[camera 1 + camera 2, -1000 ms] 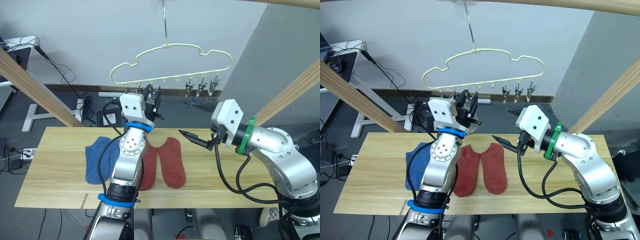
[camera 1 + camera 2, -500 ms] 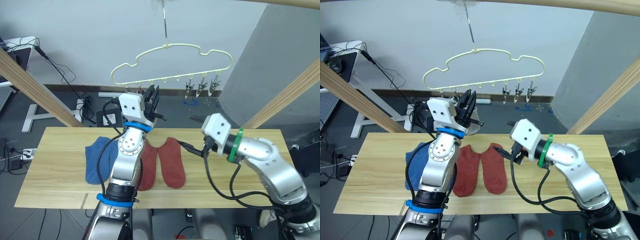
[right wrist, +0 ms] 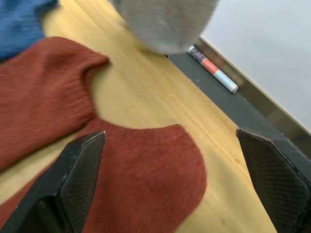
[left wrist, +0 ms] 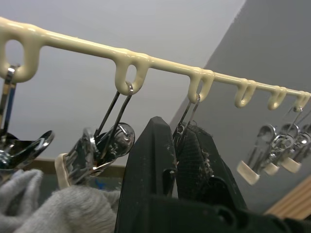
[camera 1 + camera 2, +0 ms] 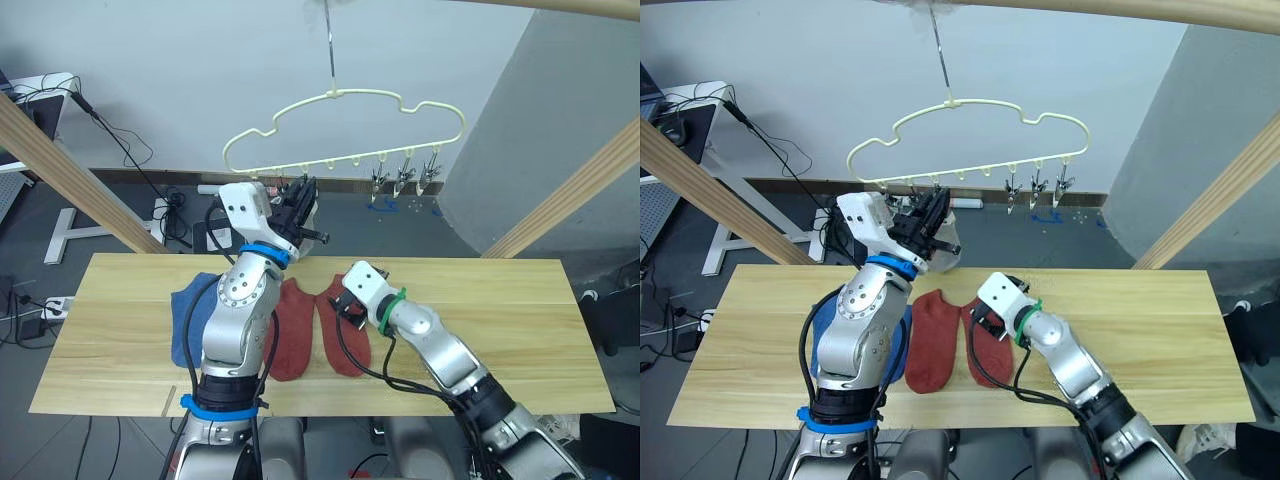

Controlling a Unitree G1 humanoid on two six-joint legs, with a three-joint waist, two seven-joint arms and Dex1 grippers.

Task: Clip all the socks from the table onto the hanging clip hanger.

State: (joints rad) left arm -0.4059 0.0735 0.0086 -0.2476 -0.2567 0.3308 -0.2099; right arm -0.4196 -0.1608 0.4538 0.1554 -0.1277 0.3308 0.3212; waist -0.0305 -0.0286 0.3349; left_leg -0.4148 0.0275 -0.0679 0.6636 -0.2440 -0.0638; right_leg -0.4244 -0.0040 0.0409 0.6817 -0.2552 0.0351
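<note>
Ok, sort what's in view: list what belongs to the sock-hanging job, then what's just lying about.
Job:
- two rust-red socks flat on the table
- blue sock on the table
- grey sock already hanging from a clip
- clip hanger
- left gripper up at the clips, right gripper open over a red sock

Lying about:
- long tube on the floor
- cables
- wooden poles

I am finding no readable text, label, brand, number or sign in any view.
</note>
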